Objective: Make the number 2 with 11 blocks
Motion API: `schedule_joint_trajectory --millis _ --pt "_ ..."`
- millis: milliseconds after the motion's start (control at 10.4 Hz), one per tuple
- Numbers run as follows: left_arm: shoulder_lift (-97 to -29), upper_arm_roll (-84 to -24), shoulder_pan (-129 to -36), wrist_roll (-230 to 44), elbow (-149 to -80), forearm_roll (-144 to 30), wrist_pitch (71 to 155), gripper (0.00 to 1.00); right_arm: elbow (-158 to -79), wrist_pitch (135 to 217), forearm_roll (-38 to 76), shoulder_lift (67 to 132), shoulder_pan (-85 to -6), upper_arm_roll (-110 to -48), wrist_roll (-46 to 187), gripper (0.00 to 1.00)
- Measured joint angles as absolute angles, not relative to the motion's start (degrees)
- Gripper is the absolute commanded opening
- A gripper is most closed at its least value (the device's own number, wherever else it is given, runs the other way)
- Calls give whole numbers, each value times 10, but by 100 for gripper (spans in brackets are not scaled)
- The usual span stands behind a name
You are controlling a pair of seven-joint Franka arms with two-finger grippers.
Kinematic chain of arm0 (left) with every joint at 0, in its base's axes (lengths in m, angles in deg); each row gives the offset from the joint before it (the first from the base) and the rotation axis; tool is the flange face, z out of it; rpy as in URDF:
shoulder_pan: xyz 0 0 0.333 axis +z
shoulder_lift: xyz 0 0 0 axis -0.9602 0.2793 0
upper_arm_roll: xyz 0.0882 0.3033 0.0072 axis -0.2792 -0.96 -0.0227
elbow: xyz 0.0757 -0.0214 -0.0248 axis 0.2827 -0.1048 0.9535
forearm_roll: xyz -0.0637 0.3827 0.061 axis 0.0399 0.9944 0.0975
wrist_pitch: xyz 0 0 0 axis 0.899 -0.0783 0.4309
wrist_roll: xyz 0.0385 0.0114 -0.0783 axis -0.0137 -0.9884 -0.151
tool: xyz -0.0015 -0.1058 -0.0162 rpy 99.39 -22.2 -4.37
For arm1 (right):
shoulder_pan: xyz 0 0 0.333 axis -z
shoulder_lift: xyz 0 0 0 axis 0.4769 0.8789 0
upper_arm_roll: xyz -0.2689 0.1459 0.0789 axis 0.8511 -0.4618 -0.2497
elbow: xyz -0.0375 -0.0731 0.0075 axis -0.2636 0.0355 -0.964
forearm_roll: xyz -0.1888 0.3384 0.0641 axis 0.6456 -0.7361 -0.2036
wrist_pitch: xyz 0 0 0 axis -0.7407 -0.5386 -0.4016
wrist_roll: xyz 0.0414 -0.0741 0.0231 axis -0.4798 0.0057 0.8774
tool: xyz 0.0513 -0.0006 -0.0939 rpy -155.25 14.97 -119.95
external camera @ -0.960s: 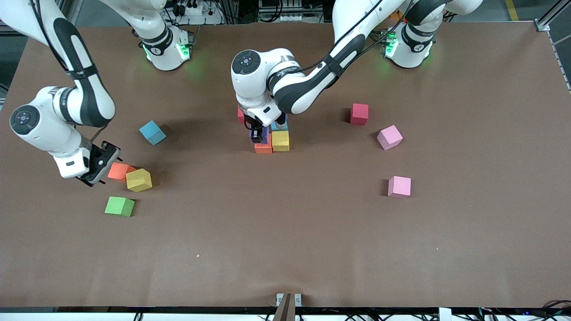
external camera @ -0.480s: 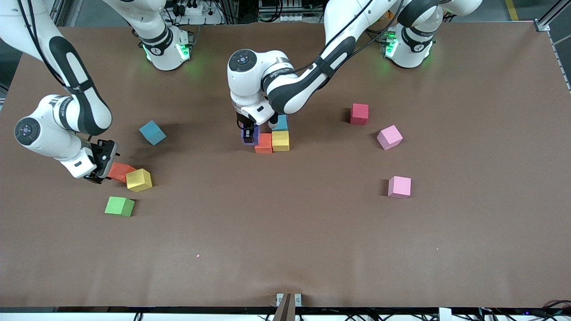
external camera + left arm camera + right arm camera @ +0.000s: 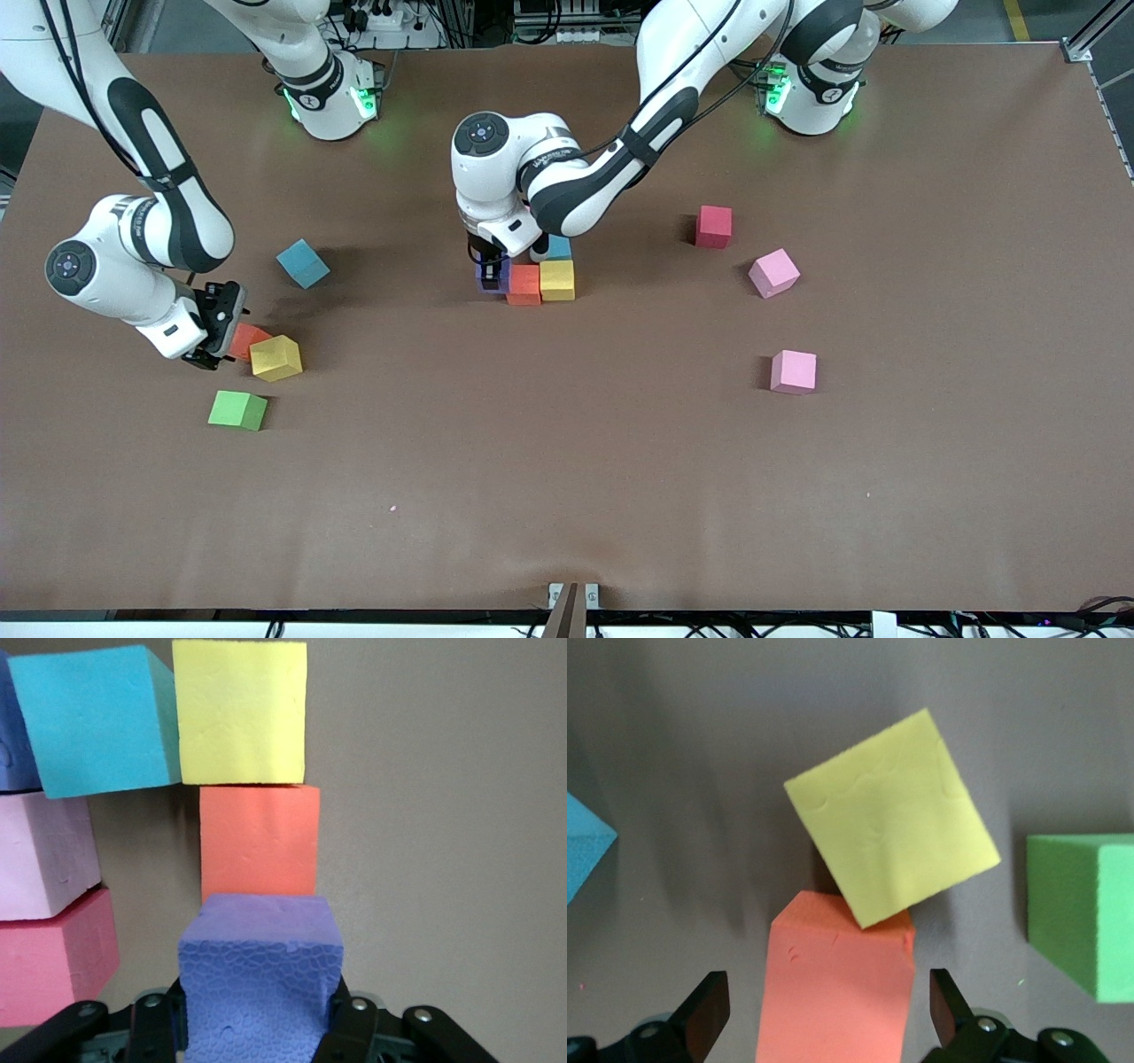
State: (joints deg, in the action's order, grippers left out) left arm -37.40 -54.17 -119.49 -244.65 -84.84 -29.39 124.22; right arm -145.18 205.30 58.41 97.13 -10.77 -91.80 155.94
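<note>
At the table's middle, the left gripper (image 3: 492, 268) has come down since a second ago, when it carried the purple cube (image 3: 493, 276) above the cluster; now the cube sits low, just beside the orange cube (image 3: 524, 284), with the jaws clamped on its sides. Over at the right arm's end, the right gripper (image 3: 215, 335) has shifted toward the loose orange cube (image 3: 245, 339), its jaws spread wide to either side of that cube. The unfinished number 2 (image 3: 540, 273) is a small cluster of touching cubes at mid-table, nearer the robots' bases than the front camera: the orange cube and a yellow cube (image 3: 557, 280) side by side, a light blue cube (image 3: 559, 248) touching the yellow one at its 12 o'clock. Loose blocks lie about: a red cube (image 3: 713, 226) and two pink cubes (image 3: 773, 272) toward the left arm's end, a blue cube (image 3: 302, 263), a tilted yellow cube (image 3: 275, 357) and a green cube (image 3: 236, 410) toward the right arm's end. The left wrist view shows what the arm hides from the front: the purple cube (image 3: 261, 979) lined up with orange (image 3: 259, 842) and yellow (image 3: 239, 711), plus pale pink (image 3: 44, 853) and deep pink (image 3: 55, 952) cubes in the cluster. The right wrist view shows the tilted yellow cube (image 3: 891, 819) touching the loose orange cube (image 3: 835, 988) between the open fingers (image 3: 704, 1008).
</note>
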Motion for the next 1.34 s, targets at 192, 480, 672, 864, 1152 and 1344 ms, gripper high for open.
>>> schedule_joint_trajectory --millis 192,480,672,864,1152,1344 --pt "-372 -542 -1200 -2449 -847 -294 1249 36 -1454 2068 584 977 -108 -919 1559 100" --pt "-366 -542 -1204 -2451 -844 -294 1261 36 -1454 2069 583 987 -103 -916 1559 100" --pt "-364 -542 -1206 -2451 -841 -294 1261 36 -1454 2069 583 992 -100 -915 1559 100" --pt "-364 -542 -1205 -2451 -839 -296 1260 36 -1454 2071 583 995 -100 -915 1556 99" --pt "-364 -542 -1204 -2451 -836 -303 1255 36 -1454 2072 580 997 -100 -915 1551 90" --pt "-364 -542 -1203 -2451 -834 -304 1248 36 -1454 2072 571 998 -100 -915 1551 74"
